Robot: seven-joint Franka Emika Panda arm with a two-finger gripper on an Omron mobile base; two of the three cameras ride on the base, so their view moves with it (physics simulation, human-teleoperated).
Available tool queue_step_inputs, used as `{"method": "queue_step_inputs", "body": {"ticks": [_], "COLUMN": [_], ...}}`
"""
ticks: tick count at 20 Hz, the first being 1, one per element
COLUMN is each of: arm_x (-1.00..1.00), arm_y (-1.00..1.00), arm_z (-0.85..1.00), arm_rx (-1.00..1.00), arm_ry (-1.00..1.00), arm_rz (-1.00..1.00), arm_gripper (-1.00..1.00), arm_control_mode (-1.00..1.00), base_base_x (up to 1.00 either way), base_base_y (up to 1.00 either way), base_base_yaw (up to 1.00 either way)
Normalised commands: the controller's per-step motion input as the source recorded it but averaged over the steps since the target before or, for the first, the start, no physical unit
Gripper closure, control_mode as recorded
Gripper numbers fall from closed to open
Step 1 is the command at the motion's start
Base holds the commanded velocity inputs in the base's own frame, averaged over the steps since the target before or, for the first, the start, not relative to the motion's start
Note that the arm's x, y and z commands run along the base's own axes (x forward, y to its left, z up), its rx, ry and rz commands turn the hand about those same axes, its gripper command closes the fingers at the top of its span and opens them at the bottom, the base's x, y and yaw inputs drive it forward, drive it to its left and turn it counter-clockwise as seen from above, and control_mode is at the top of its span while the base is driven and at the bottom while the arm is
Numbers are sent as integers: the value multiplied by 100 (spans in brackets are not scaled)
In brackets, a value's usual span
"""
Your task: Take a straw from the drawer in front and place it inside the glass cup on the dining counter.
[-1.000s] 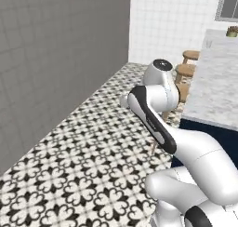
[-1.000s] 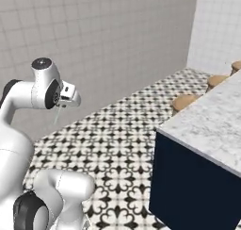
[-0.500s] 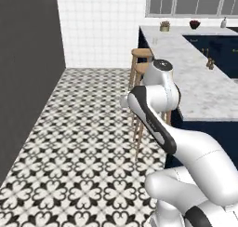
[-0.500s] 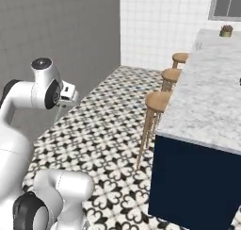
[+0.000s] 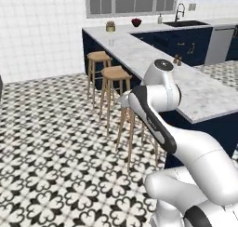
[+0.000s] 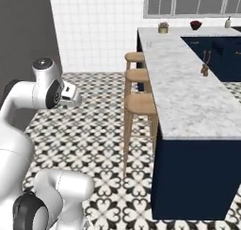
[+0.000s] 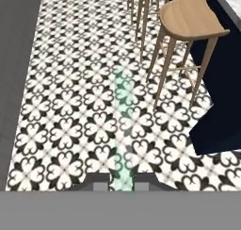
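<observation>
The claw (image 7: 123,184) held a pale green straw (image 7: 124,125) tight above the patterned floor (image 7: 70,106), near a wooden stool (image 7: 190,19).

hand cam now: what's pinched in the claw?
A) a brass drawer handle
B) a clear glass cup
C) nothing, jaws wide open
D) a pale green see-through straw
D: in the hand view a pale green translucent straw rises from between the closed tips of the claw, out over the patterned floor tiles.
</observation>
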Motion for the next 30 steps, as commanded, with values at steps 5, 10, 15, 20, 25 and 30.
{"method": "queue_step_inputs", "body": {"ticks": [5,10,15,20,25,30], "arm_x": [0,0,0,0,0,0], "arm_y": [0,0,0,0,0,0], "arm_z": [0,0,0,0,0,0], "arm_rx": [0,0,0,0,0,0], "arm_ry": [0,0,0,0,0,0], "arm_rz": [0,0,0,0,0,0], "arm_gripper": [100,100,100,100,100,100], "arm_control_mode": [100,100,100,100,100,100], "base_base_x": [58,51,44,37,32,25], "base_base_y": [100,100,100,100,100,100], "base_base_yaw": [-55,-50,-45,-41,-36,-33]}}
